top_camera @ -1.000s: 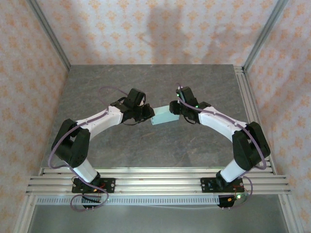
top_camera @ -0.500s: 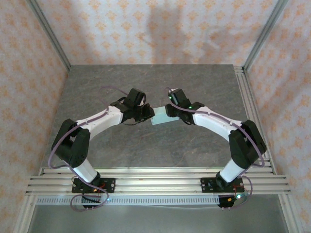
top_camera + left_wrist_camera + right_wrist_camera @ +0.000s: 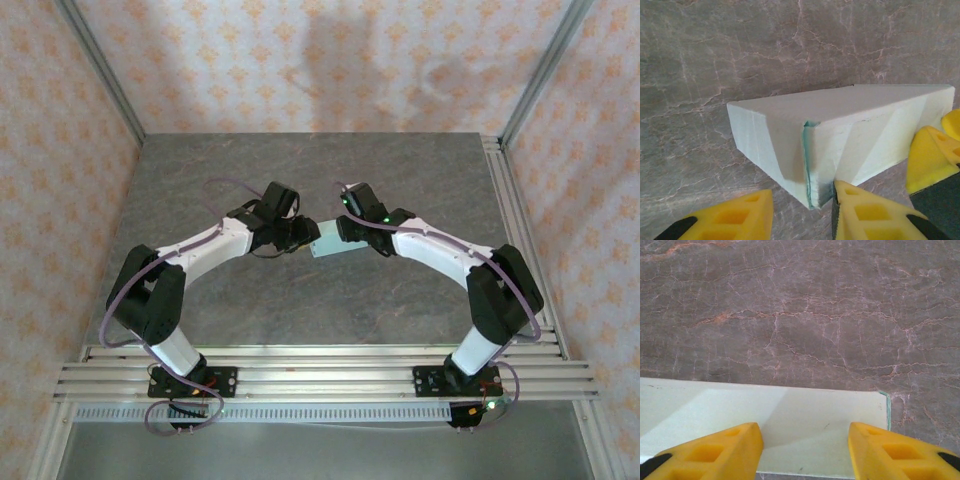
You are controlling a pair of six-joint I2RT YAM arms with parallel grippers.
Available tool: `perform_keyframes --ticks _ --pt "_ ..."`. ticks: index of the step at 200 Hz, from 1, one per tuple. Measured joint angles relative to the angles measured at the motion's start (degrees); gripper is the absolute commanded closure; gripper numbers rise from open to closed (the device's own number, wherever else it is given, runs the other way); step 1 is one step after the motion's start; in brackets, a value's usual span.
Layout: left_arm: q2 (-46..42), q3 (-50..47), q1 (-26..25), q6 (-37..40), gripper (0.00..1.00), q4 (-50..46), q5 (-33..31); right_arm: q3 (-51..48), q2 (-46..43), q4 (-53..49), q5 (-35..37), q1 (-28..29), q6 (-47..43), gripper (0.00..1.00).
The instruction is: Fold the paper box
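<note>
Right end effector (image 3: pixel 804 432) has crept leftward over the paper box (image 3: pixel 333 243); it and the left end effector (image 3: pixel 802 200) stand spread, so unheld flaps could spring open.

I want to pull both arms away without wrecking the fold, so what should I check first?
1. The paper box forms a closed block: ok.
2. It rests on the table: ok.
3. The left gripper stands open around the box's near corner: ok.
4. The right gripper stands open over the box's top face: ok.
5. The corner flap is fully tucked: cannot tell.
</note>
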Motion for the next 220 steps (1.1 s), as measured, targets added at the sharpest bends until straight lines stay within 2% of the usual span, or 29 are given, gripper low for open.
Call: perform_keyframes --ticks 35,50,97,114,130,144,155,168,193,215,220 --pt "0.0 0.3 0.6 0.1 0.6 -1.7 0.1 0.1 0.2 0.0 -0.1 0.0 0.4 0.52" --pt "0.0 0.3 0.9 0.2 0.7 -1.7 0.3 0.2 0.2 0.1 -0.2 0.0 0.4 0.53" --pt "0.0 0.0 1.0 0.4 0.84 0.2 1.8 0.3 0.3 0.2 -0.6 0.0 0.6 0.55" --pt "0.0 -0.3 1.1 0.3 0.92 0.6 2.3 0.4 0.3 0.0 -0.7 0.0 0.8 0.57" --pt "-0.1 -0.3 1.3 0.3 0.93 0.6 2.9 0.7 0.3 0.0 -1.1 0.0 1.1 0.58" --pt "-0.1 -0.2 1.4 0.3 0.86 0.5 3.0 0.9 0.3 -0.3 -1.5 -0.1 1.4 0.58" --pt "-0.1 -0.1 1.4 0.6 0.69 0.3 2.9 1.2 0.3 -0.7 -1.7 -0.1 1.8 0.53" --pt "0.0 0.3 1.4 0.7 0.55 -1.2 2.3 1.6 0.3 -1.4 -2.4 -0.2 2.6 0.45" --pt "0.0 1.8 1.5 1.3 0.4 -5.6 0.8 1.9 -0.2 -1.9 -4.1 -0.2 3.8 0.33" --pt "-0.1 4.6 1.5 2.4 0.27 -9.3 -0.4 1.4 -2.4 -2.2 -4.2 -1.1 6.0 0.26" --pt "-0.1 5.2 1.5 2.5 0.21 -9.9 -0.7 1.0 -3.3 -2.1 -4.2 -1.4 6.3 0.25"
